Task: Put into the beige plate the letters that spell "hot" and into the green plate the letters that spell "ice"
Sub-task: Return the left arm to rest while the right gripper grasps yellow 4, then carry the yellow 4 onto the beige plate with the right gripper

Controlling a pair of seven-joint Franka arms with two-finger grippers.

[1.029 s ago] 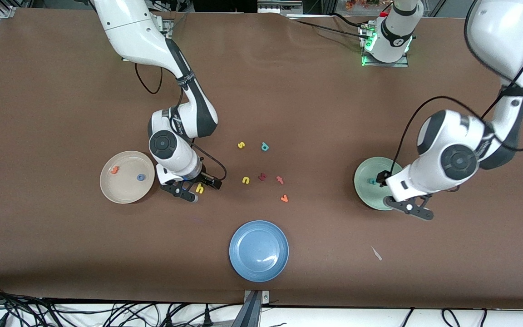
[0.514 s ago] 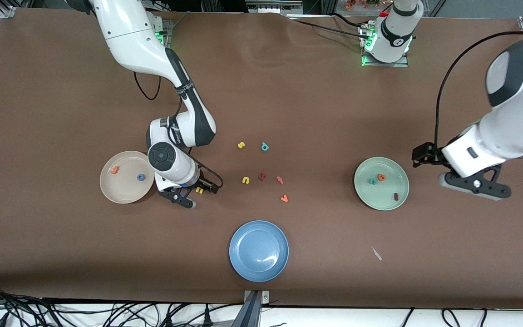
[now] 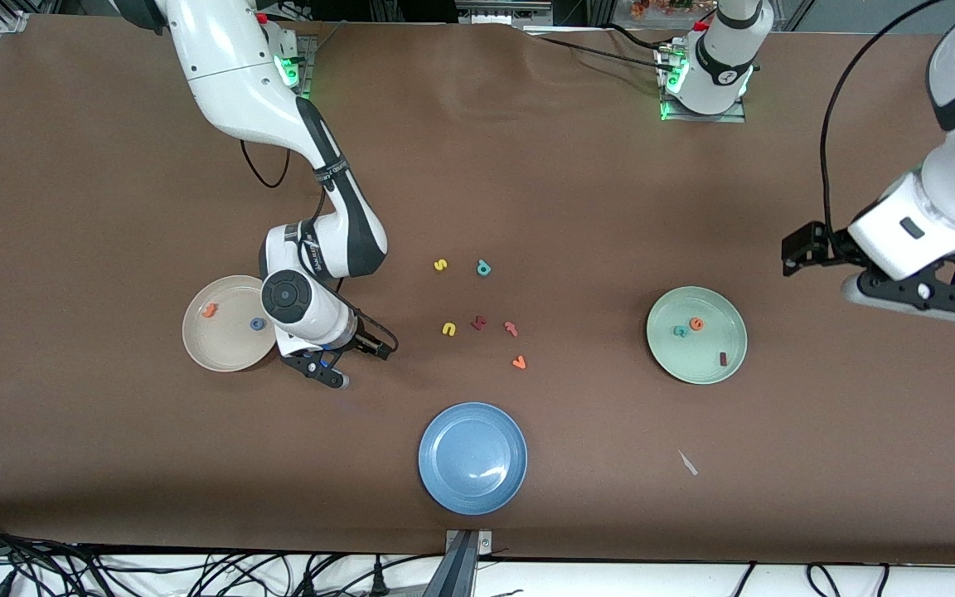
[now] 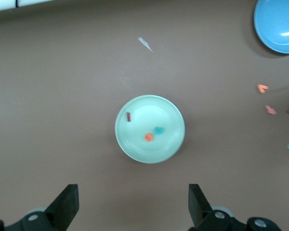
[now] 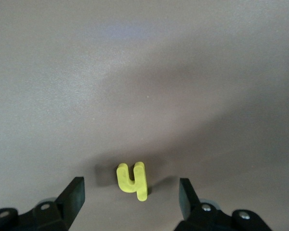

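Blue plate (image 3: pixel 472 458) nearest the camera. Right gripper (image 5: pixel 131 202) low beside beige plate (image 3: pixel 210 348), jaws spread around yellow h (image 5: pixel 133 180), not pinching. Plate holds orange t (image 3: pixel 210 311), blue o (image 3: pixel 257 324). Green plate (image 4: pixel 171 149) holds i (image 4: pixel 129 117), c (image 4: pixel 158 130), e (image 4: pixel 148 137). Left gripper (image 4: pixel 134 209) up over bare table near it, jaws spread, empty.

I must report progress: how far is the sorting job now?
Done: green plate holds "i", "c", "e"; beige plate holds "t", "o". In hand: open right hand straddles the yellow "h". Left: moving it. Left hand is rising away from the green plate.
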